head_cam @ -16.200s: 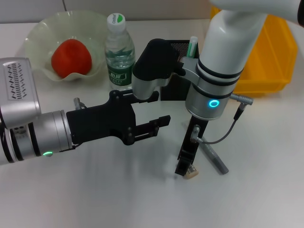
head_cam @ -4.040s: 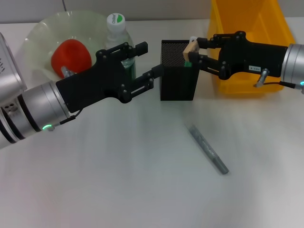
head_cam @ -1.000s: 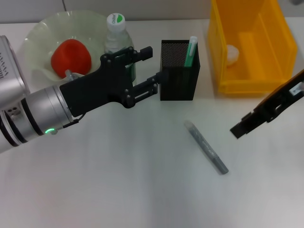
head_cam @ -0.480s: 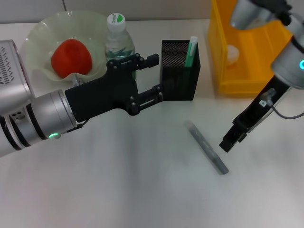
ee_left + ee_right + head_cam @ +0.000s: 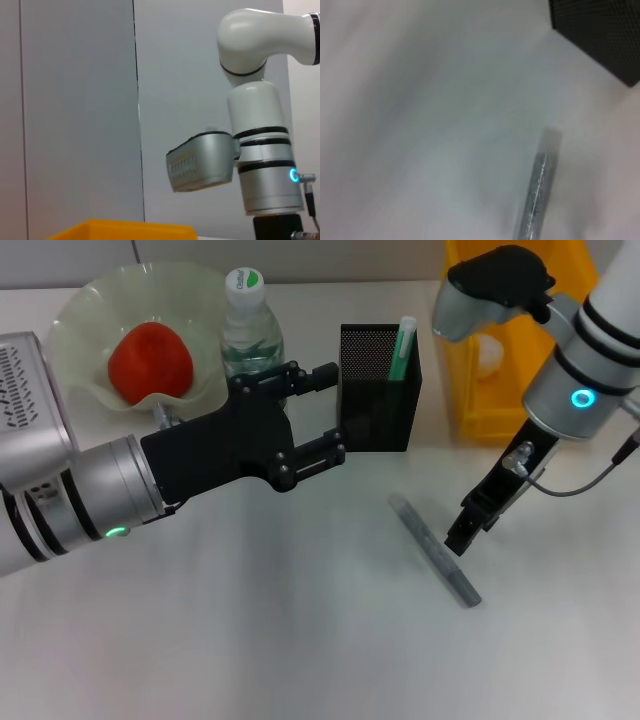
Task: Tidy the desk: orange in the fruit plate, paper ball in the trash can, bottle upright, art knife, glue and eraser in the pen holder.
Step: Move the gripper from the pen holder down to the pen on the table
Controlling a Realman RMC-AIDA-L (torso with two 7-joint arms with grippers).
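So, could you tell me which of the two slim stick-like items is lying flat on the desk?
The grey art knife, flat on the desk beside the right gripper; the light green glue stands in the pen holder.

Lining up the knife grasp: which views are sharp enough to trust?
Head view: sharp, even light, art knife crisp beside the right gripper. Right wrist view: smeared, art knife and pen holder soft-edged. Left wrist view: sharp, but shows only wall, the right arm and the yellow bin's top edge.
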